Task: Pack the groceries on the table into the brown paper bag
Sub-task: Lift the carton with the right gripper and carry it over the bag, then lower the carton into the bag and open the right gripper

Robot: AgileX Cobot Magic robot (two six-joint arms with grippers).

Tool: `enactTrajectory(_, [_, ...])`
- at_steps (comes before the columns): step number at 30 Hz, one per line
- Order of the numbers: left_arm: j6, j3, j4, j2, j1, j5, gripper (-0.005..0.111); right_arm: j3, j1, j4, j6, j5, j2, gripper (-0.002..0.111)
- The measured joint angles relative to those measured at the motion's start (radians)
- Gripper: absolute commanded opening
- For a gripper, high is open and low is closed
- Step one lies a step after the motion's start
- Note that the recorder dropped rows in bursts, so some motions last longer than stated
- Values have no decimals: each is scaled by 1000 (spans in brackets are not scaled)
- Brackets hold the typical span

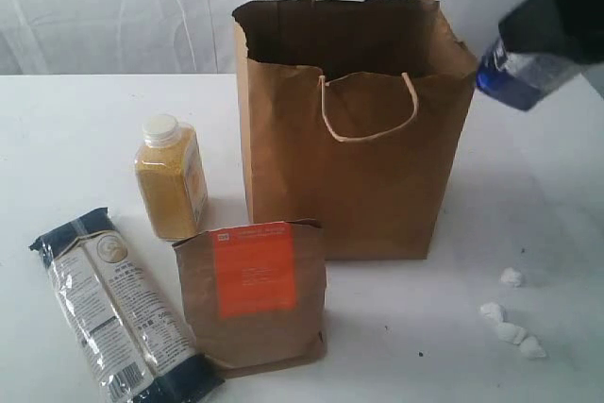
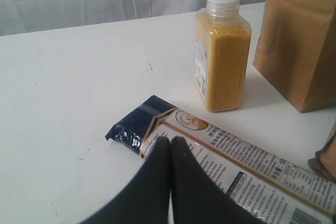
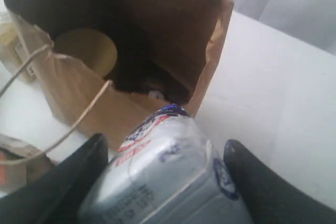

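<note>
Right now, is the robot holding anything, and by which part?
Yes. The right gripper clamps the blue-white packet across its sides, one end poking towards the bag. The left gripper is shut, empty.

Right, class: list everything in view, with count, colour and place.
table: one, white, under everything.
paper bag: one, brown, upright, centre back.
jar lid: one, gold, inside bag.
bottle: one, yellow, white cap, left of bag.
noodle packet: one, clear and navy, front left.
pouch: one, brown, orange label, before bag.
scraps: four, white, front right.
small packet: one, blue-white, in right pincer beside bag's top.
left pincer: one, black, shut, over noodle packet.
right pincer: one, black, gripping small packet.
</note>
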Motion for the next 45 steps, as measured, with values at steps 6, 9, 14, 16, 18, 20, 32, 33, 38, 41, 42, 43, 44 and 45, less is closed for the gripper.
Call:
enactTrajectory(6, [0, 0, 0, 0, 0, 0, 0, -167, 0, -4, -58, 8, 189, 0])
enactTrajectory(9, [0, 0, 0, 0, 0, 0, 0, -234, 0, -4, -74, 5, 272, 0])
enactTrajectory(14, [0, 0, 0, 0, 0, 0, 0, -327, 0, -4, -81, -11, 379, 0])
enactTrajectory(16, [0, 0, 0, 0, 0, 0, 0, -344, 0, -4, -85, -15, 419, 0])
enactTrajectory(18, [0, 0, 0, 0, 0, 0, 0, -351, 0, -4, -88, -15, 457, 0])
enactTrajectory(20, [0, 0, 0, 0, 0, 0, 0, -353, 0, -2, -88, -13, 489, 0])
enactTrajectory(32, [0, 0, 0, 0, 0, 0, 0, -353, 0, 26, -93, 18, 620, 0])
enactTrajectory(33, [0, 0, 0, 0, 0, 0, 0, -353, 0, 28, -93, 27, 627, 0])
enactTrajectory(38, [0, 0, 0, 0, 0, 0, 0, -353, 0, 44, -95, 59, 660, 2])
enactTrajectory(41, [0, 0, 0, 0, 0, 0, 0, -353, 0, 44, -95, 59, 663, 25])
enactTrajectory(42, [0, 0, 0, 0, 0, 0, 0, -353, 0, 44, -97, 65, 663, 32])
enactTrajectory(43, [0, 0, 0, 0, 0, 0, 0, -353, 0, 44, -97, 70, 663, 47])
enactTrajectory(44, [0, 0, 0, 0, 0, 0, 0, -353, 0, 44, -99, 76, 663, 55])
enactTrajectory(45, [0, 0, 0, 0, 0, 0, 0, -353, 0, 44, -99, 76, 663, 69])
